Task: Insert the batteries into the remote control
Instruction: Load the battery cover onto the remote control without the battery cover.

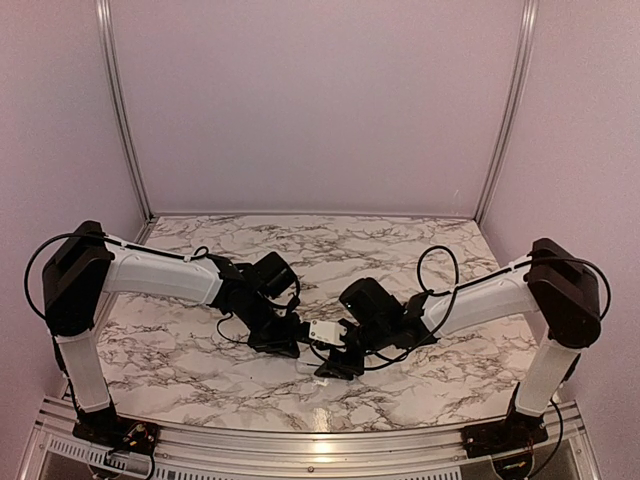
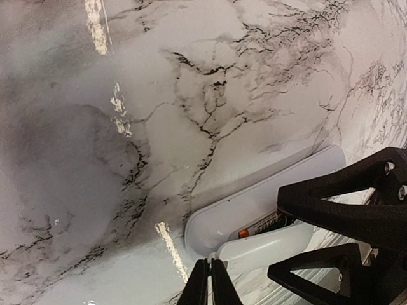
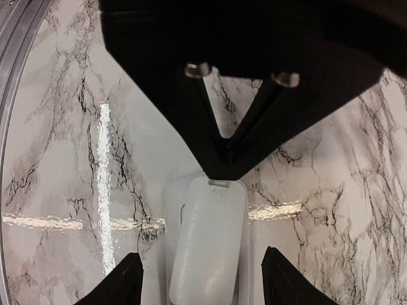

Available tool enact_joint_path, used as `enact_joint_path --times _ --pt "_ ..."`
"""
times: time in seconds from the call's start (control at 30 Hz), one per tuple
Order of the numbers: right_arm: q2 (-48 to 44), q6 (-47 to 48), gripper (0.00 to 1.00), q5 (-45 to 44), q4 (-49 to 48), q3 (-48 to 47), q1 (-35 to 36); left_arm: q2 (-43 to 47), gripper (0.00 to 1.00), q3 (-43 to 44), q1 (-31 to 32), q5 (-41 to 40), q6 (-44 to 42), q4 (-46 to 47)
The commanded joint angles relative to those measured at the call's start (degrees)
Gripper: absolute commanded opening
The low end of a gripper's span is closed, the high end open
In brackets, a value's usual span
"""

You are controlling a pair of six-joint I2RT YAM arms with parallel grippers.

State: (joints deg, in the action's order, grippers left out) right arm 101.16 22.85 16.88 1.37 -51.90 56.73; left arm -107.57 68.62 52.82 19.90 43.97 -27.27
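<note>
The biggest risk, I judge, is the remote (image 2: 254, 197) skidding on the smooth table (image 2: 191, 95). The right gripper (image 3: 205, 283) is partly open, with a finger on each side of the remote and a gap on both sides, so it grips nothing. A push from the left gripper (image 2: 210, 279) could then shove the remote away. That gripper is shut, its tips against the near end of the battery cover (image 2: 270, 244); I cannot tell whether it pinches anything. A lesser risk is the cover seating crooked, since it looks raised off the remote's back.

The only container is the remote's battery compartment, between the right fingers and just ahead of the left tips. One battery (image 2: 261, 224) with an orange end shows under the cover; I cannot see a second.
</note>
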Motion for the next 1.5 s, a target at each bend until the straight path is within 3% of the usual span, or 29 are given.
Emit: enact_joint_path --times 0.0,0.83,1.27,1.47 --pt "1.60 0.70 0.61 1.08 -0.84 -2.20 -0.55 -0.64 0.04 0.72 0.36 1.59 -0.03 1.88" --pt "2.81 0.88 0.40 -0.01 -0.51 -2.15 -1.71 0.77 0.07 -1.00 0.10 4.28 1.16 5.22" --pt "1.03 0.35 0.41 -0.27 -0.05 -0.96 -1.70 3.92 0.14 -5.01 -0.56 6.97 3.38 11.91" --pt "-0.12 -0.04 0.50 -0.27 -0.35 -0.39 -1.72 5.36 0.19 -6.90 -1.16 7.98 4.46 14.52"
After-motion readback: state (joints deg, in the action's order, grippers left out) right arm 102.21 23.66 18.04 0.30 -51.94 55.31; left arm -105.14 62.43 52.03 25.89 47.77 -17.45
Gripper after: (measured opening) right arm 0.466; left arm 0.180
